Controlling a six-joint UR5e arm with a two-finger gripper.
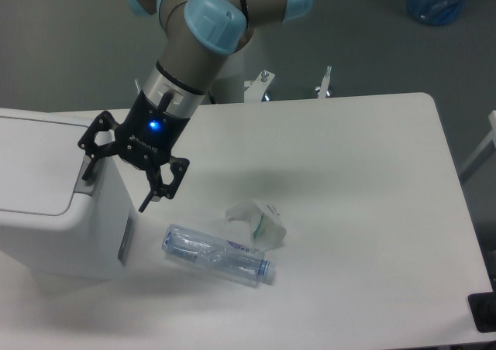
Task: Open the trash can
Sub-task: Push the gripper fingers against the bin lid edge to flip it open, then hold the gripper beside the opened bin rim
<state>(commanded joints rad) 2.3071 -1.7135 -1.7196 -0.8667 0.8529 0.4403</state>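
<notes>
The trash can [46,211] is a large white boxy bin at the table's left edge, with a flat lid and a grey push tab [87,180] on its right side. My gripper [114,191] hangs open over the bin's right edge. One black finger [87,164] is over the tab, the other [151,195] is past the bin's right wall, above the table. Nothing is between the fingers. Whether the left fingertip touches the tab I cannot tell.
A clear plastic bottle [218,255] lies on its side on the white table [356,211], just right of the bin. A crumpled clear wrapper [258,220] sits behind it. A blue bag [440,0] is on the floor at the far right.
</notes>
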